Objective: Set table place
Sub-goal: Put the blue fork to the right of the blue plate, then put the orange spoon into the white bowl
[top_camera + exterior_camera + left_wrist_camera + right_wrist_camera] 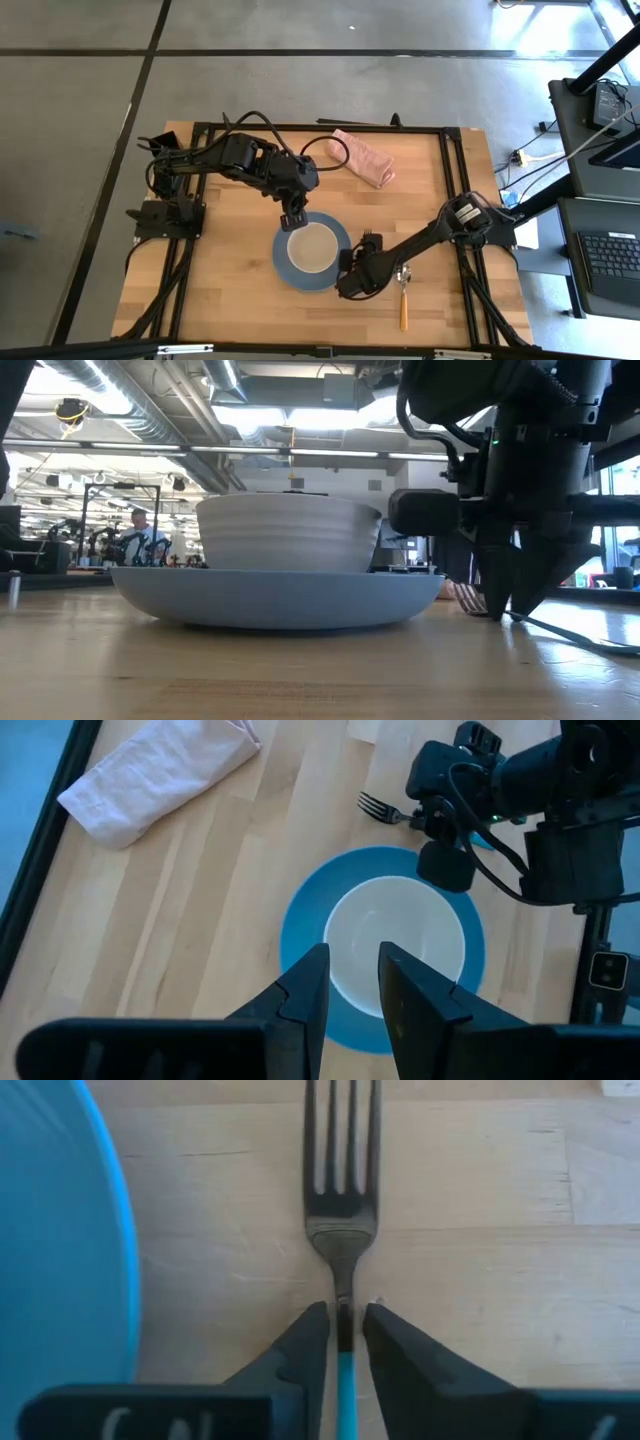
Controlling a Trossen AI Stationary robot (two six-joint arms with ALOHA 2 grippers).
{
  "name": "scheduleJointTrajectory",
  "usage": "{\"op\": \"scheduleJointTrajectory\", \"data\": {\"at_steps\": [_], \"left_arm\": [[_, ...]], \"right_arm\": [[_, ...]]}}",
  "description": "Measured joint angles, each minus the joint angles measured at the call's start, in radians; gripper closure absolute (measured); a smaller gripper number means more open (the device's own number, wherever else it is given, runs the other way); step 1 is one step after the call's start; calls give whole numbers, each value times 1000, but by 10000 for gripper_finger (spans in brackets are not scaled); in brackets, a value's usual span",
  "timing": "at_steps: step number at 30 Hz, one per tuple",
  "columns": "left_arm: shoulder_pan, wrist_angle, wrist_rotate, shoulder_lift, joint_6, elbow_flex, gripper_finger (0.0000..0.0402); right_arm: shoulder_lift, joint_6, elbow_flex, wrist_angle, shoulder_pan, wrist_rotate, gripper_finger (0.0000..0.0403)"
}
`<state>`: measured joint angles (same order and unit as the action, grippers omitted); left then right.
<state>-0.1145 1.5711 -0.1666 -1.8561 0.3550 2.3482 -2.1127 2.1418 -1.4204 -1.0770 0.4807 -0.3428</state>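
The right gripper (345,1330) was opening around the fork (343,1200) flat on the worktop (480,1280) just beside the plate (60,1230), while the left gripper (352,985), slightly spread, hovered above the bowl (395,945).

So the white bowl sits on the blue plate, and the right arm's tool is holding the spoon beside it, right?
Not quite. The white bowl does sit on the blue plate, but the right tool is slightly open around the fork, as the right wrist view shows. The spoon lies untouched on the table.
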Motion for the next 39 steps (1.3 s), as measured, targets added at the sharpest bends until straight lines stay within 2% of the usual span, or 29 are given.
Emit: {"op": "scheduleJointTrajectory", "data": {"at_steps": [6,13,17,22,25,28,34,39], "left_arm": [[0,0,0,0,1,0,319],[0,0,1,0,9,0,319],[0,0,1,6,34,0,319],[0,0,1,6,65,0,319],[-8,0,0,6,112,0,319],[-20,0,-5,6,115,0,319],[-37,0,-49,6,115,0,319],[-38,0,-56,6,116,0,319]], "right_arm": [[51,-16,2,-30,-2,33,307],[207,-80,-4,-29,-2,36,302],[315,-211,-38,-59,-1,126,302],[433,-311,-55,-87,16,312,302],[468,-257,-57,-106,54,427,302],[472,-165,-56,-179,106,479,302],[473,39,19,-156,222,501,302],[471,78,97,-4,257,502,302]]}}
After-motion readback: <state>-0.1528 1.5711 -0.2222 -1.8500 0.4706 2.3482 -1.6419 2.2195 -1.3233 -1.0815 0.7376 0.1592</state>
